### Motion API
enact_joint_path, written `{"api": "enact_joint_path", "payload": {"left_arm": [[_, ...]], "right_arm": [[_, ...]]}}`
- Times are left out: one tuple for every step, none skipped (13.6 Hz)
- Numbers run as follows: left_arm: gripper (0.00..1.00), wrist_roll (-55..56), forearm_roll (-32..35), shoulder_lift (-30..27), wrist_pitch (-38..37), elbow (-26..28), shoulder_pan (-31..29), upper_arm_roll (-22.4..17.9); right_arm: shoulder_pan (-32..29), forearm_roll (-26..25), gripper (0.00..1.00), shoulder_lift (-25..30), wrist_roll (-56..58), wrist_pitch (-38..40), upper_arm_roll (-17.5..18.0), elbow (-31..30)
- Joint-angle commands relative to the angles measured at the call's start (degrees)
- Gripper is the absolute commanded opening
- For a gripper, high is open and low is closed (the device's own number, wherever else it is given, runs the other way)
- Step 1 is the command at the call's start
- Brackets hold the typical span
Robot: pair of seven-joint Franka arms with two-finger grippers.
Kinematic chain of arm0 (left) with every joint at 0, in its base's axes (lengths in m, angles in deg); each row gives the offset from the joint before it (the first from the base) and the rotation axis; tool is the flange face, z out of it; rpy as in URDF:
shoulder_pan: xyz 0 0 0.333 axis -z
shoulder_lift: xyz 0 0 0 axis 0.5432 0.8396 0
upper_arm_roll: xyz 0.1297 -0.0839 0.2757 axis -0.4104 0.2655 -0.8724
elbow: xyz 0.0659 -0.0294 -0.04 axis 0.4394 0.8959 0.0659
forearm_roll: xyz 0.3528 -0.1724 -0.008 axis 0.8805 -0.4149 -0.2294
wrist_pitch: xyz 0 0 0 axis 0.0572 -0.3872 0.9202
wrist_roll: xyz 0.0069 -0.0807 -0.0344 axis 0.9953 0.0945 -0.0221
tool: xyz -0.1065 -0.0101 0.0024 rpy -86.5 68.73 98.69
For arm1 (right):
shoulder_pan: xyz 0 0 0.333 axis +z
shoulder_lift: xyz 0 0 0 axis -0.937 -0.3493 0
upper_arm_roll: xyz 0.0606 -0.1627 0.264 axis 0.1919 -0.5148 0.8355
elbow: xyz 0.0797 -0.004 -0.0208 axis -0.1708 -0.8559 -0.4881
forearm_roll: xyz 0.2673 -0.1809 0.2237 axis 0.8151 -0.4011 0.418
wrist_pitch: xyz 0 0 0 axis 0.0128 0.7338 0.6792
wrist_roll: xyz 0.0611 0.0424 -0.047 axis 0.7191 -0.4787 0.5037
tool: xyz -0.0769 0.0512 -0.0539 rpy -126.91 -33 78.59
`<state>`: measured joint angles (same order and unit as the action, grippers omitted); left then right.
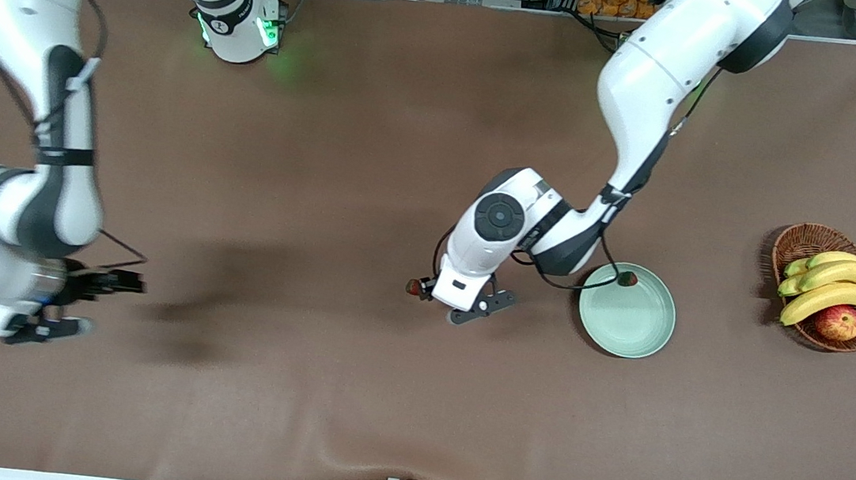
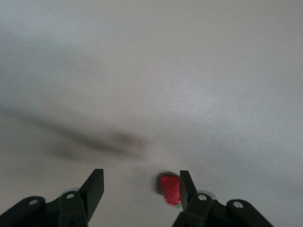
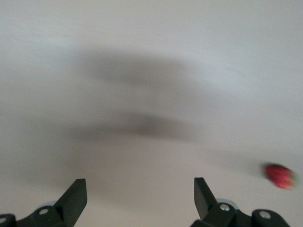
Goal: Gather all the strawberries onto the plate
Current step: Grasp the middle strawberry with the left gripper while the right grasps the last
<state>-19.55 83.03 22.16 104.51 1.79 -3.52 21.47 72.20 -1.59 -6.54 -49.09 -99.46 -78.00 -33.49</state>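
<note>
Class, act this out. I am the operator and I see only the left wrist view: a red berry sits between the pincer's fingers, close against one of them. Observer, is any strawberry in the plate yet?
Observer: Yes. One strawberry lies in the plate, just inside its rim.
Operator: Where is that plate from my pincer?
Observer: It sits on the table beside the left pincer, toward the left arm's end.
Operator: And the other arm?
Observer: The right pincer is open and empty over the right arm's end of the table. A third strawberry lies on the table near it.
</note>
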Motion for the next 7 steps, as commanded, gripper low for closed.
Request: {"api": "enact_joint_path", "payload": {"left_arm": [[0.70, 1.21, 0.62, 3.77, 1.63, -4.06, 3.39, -2.55], [0.69, 1.21, 0.62, 3.95, 1.64, -4.06, 4.27, -3.16], [0.68, 1.21, 0.62, 4.30, 1.72, -4.06, 4.63, -3.34], [0.68, 1.29, 0.62, 4.47, 2.07, -4.15, 4.72, -3.34], [0.68, 1.38, 0.54, 4.74, 3.03, -4.15, 4.98, -3.34], [0.68, 1.82, 0.62, 4.83, 3.65, -4.15, 5.07, -3.34], [0.68, 1.82, 0.54, 4.83, 4.35, -4.15, 5.07, -3.34]], "right_arm": [[-5.71, -2.77, 1.00, -1.78, 5.14, -1.43, 1.08, -0.24], [-7.38, -4.61, 1.00, -2.57, 6.98, -3.79, 1.17, -0.32], [-8.44, -6.37, 1.00, -3.19, 9.52, -6.68, 1.17, -0.32], [-9.14, -7.43, 1.00, -3.80, 13.12, -8.97, 1.17, -0.41], [-9.67, -7.71, 1.00, -4.59, 17.85, -10.04, 1.17, -0.41], [-10.03, -7.79, 1.00, -5.64, 23.12, -11.18, 1.17, -0.41], [-10.20, -7.71, 1.00, -6.79, 27.26, -12.32, 1.26, -0.41]]}}
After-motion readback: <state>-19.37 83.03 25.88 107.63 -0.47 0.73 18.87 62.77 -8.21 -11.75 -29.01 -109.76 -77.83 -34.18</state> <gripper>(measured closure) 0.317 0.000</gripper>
